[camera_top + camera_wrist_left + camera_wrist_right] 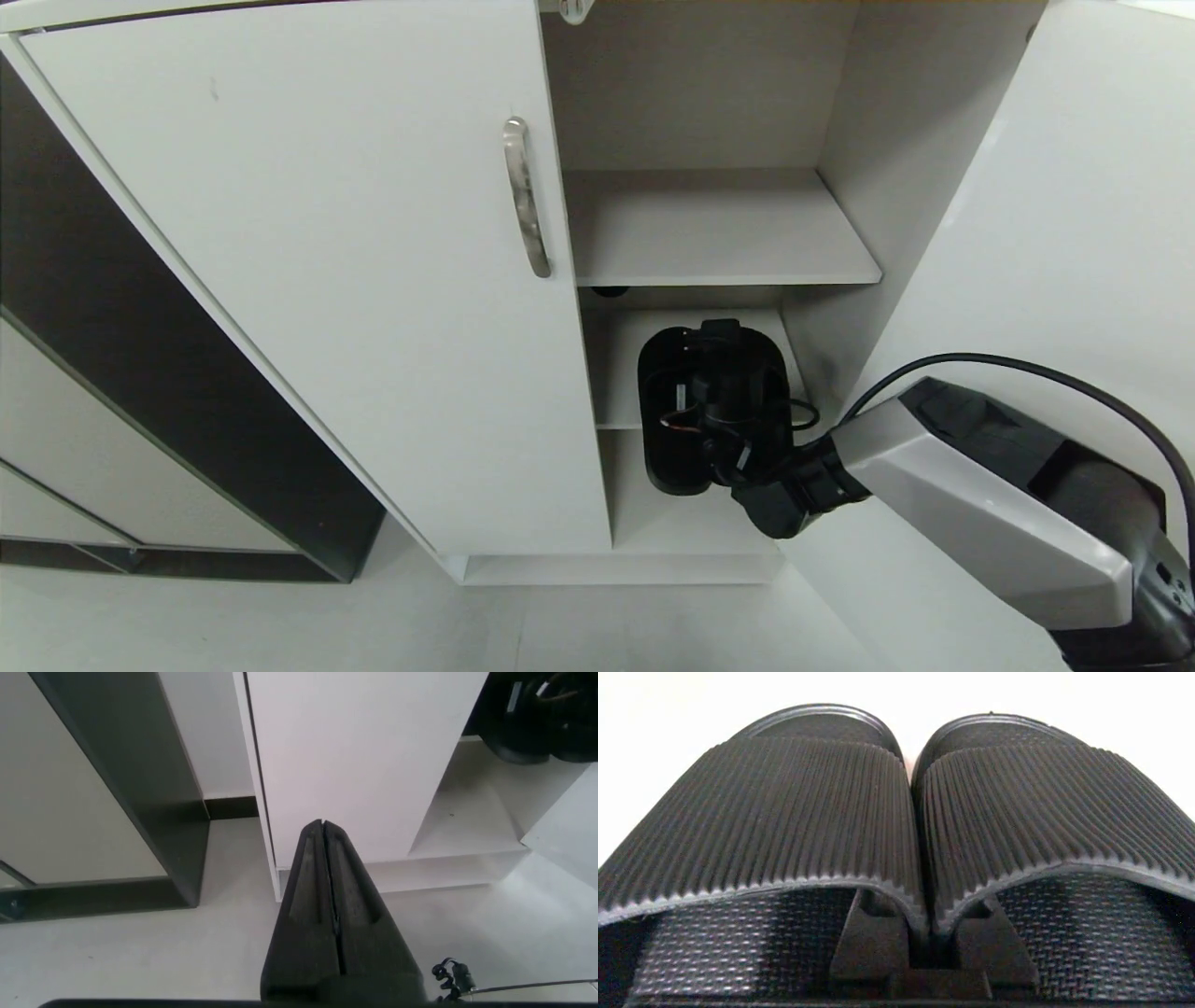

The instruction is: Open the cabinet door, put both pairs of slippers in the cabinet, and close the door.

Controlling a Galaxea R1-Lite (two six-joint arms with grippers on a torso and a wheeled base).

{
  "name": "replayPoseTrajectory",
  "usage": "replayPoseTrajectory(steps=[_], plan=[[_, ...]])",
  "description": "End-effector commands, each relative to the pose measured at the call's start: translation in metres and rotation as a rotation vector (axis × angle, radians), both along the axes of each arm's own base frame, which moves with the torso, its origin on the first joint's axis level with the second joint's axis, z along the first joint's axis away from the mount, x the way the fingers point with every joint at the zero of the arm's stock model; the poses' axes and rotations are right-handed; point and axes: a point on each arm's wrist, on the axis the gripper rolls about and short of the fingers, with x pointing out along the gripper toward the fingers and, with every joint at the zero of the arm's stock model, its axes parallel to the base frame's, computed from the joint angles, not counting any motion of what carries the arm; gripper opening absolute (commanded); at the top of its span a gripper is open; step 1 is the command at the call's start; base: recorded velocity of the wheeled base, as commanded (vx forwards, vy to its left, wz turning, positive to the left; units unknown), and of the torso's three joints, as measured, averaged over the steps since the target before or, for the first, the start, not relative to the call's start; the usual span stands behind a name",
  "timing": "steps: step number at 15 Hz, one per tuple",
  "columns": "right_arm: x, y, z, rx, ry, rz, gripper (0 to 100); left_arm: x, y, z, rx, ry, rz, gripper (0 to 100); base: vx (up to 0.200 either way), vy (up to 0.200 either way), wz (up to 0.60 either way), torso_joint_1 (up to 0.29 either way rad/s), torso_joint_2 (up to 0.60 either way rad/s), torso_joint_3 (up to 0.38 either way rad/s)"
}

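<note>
Right jaws closed on slippers (659, 439) at inner strap edges; pair hangs ahead of them, inside cabinet (840, 140). Left jaws pressed together, empty. Risk: shallow pinch; shelf (611, 373) contact could strip one slipper.

On my head feed, a pale, smooth floor (280, 625) runs along the 6 o'clock edge. At 9 o'clock a dark panel (187, 373) slants down toward 7 o'clock and meets the floor there. White panels (56, 448) lie against its outer side, split by a thin seam. My left wrist feed shows a dark baseboard strip (229, 807) beside that panel, at floor level.
</note>
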Motion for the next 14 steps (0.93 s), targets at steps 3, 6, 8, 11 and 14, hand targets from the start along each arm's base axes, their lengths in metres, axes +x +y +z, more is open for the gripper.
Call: replayPoseTrajectory(steps=[3, 6, 8, 11, 14], plan=[[0.037, 0.000, 0.017, 0.019, -0.022, -0.037, 0, 0.000, 0.000, 0.000, 0.000, 0.001, 0.000, 0, 0.000, 0.000, 0.00, 0.000, 0.00, 0.000], [0.055, -0.005, 0.016, 0.033, -0.003, -0.064, 0, 0.000, 0.000, 0.000, 0.000, 0.001, 0.000, 0, 0.000, 0.000, 0.00, 0.000, 0.00, 0.000], [0.060, -0.008, -0.001, 0.008, 0.044, -0.070, 0, 0.000, 0.000, 0.000, 0.000, 0.001, 0.000, 0, 0.000, 0.000, 0.00, 0.000, 0.00, 0.000], [0.062, -0.010, -0.004, 0.007, 0.049, -0.052, 0, 0.000, 0.000, 0.000, 0.000, 0.001, 0.000, 0, 0.000, 0.000, 0.00, 0.000, 0.00, 0.000], [0.064, -0.013, -0.002, 0.010, 0.042, -0.050, 0, 0.000, 0.000, 0.000, 0.000, 0.001, 0.000, 0, 0.000, 0.000, 0.00, 0.000, 0.00, 0.000]])
